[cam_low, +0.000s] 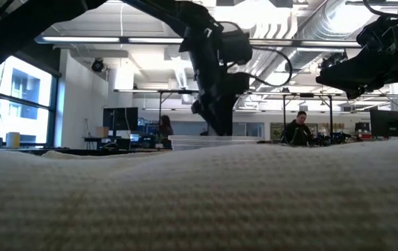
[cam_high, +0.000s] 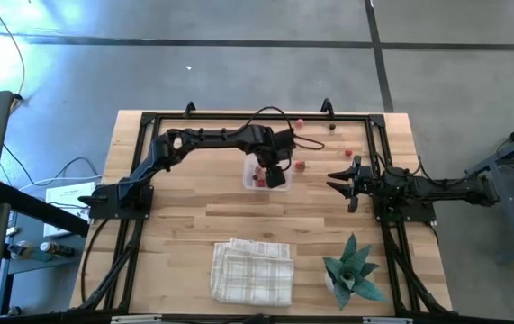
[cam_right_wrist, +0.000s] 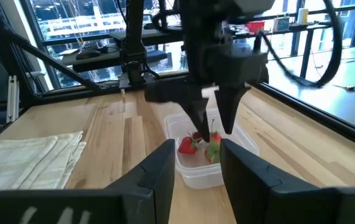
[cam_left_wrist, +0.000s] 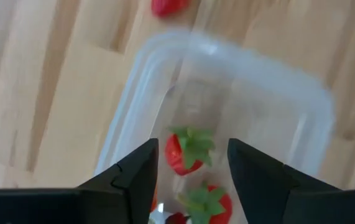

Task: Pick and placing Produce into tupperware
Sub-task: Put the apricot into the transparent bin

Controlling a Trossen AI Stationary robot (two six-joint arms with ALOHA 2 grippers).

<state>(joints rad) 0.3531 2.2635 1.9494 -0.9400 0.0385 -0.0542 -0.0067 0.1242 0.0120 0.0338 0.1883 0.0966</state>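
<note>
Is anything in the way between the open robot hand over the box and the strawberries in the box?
No, nothing visible is. The left gripper hangs open right above the tupperware, and a strawberry lies straight below between its fingers, with only air between. The right gripper waits off to the side.

White cloth (cam_low: 199, 202) fills the foreground; left gripper (cam_low: 216, 122) hangs behind, fingers apparently apart.

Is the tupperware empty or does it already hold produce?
Not empty. The left wrist view shows strawberries lying inside the clear tupperware, below the open left tool. More produce remains outside on the table.
</note>
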